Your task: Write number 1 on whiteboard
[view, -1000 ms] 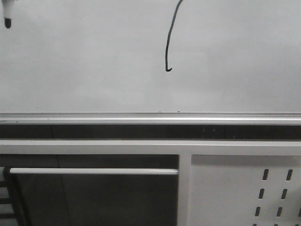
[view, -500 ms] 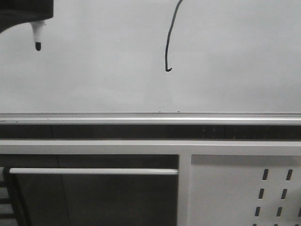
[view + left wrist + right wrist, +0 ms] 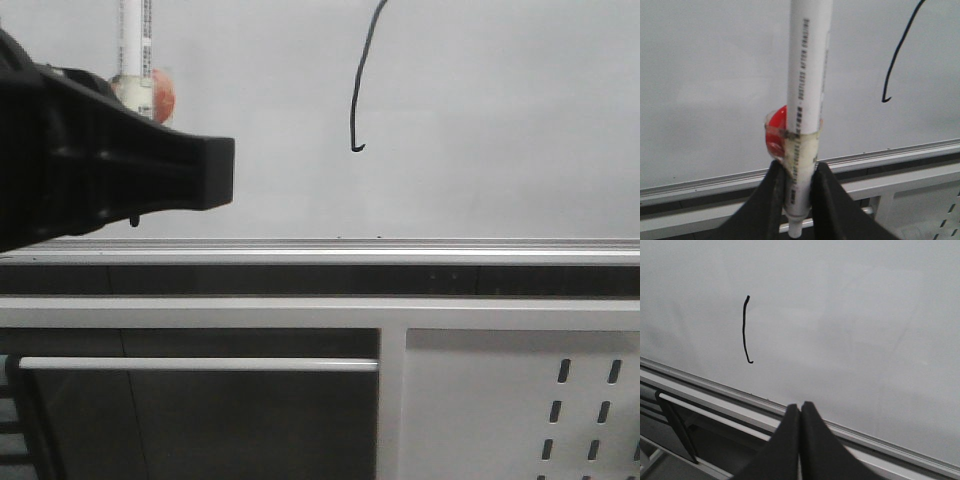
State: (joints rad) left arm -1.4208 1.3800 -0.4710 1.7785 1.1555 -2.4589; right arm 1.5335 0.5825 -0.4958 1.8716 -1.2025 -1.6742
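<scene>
Gripping marker, left gripper, seemingly tight

In your front view, the thin black marker stroke of the number 1 runs off the top edge. Left of that stroke, the black left gripper looms blurred, hiding the white marker pen below its red taped band.

Lab or workshop bench; whiteboard with aluminium rail, slotted white metal panel
</scene>
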